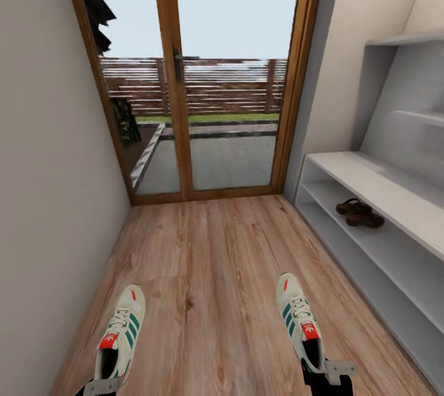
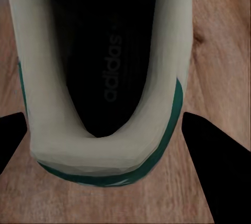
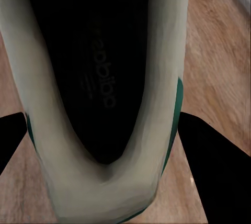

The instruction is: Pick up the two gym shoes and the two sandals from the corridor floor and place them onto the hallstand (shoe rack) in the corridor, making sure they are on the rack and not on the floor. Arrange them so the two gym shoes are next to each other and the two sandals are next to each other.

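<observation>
**Two gym shoes at the tools, sandals already on the rack**

Two gym shoes are held in the tools above the corridor floor (image 1: 209,272), one in each, well apart: the left gym shoe (image 1: 120,337) near the left wall, the right gym shoe (image 1: 299,322) nearer to the hallstand (image 1: 370,177). Both point their toes to the far glass door (image 1: 203,75). The two sandals (image 1: 359,213) sit side by side on the middle shelf of the hallstand.

The left tool (image 2: 104,145) holds the heel of its shoe, one dark finger on each side. The right tool (image 3: 104,150) holds the other heel the same way.

I judge a sneaker to be light, with a soft upper but a stiffer heel cup and sole. The heel collar looks like the best place to take hold, one finger on each side wall. Held only at the heel, the toe may hang down, so the squeeze should be firm.
</observation>
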